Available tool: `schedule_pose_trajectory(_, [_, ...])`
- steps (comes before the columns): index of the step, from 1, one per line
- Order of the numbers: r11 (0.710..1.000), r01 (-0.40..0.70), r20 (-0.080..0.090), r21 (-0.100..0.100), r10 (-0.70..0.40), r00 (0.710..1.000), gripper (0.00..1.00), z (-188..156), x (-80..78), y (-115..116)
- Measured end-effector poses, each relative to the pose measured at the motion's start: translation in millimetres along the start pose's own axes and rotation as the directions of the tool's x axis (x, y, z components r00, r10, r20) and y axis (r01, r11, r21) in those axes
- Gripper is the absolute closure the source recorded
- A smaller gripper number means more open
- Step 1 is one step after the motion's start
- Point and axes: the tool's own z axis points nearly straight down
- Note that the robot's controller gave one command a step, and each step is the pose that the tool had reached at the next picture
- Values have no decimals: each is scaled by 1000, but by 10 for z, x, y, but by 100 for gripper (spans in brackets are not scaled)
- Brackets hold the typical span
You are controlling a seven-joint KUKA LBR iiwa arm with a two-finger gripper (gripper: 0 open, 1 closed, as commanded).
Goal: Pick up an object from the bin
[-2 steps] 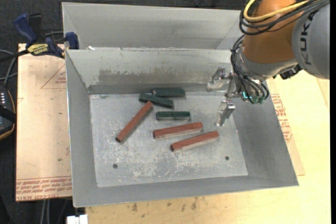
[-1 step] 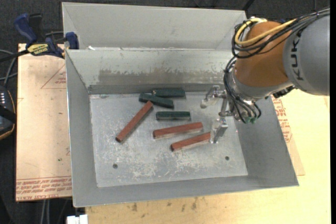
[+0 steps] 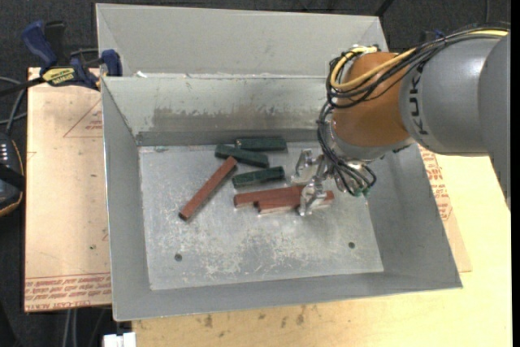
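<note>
My gripper (image 3: 311, 184) hangs low in the bin's right half, its metal fingers spread apart at the right end of a reddish-brown flat bar (image 3: 268, 198) that lies across the floor. Nothing shows held between the fingers. A dark green bar (image 3: 258, 176) lies just above the brown one, left of the gripper.
A long reddish-brown bar (image 3: 208, 188) lies diagonally at centre left. Two more dark green bars (image 3: 250, 147) sit near the back wall. The arm's orange cover and cables hang over the bin's right side.
</note>
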Motion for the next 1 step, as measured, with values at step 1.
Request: schedule_pose_trajectory(1, [1000,0,0,0,0,1000,100,0,0,0])
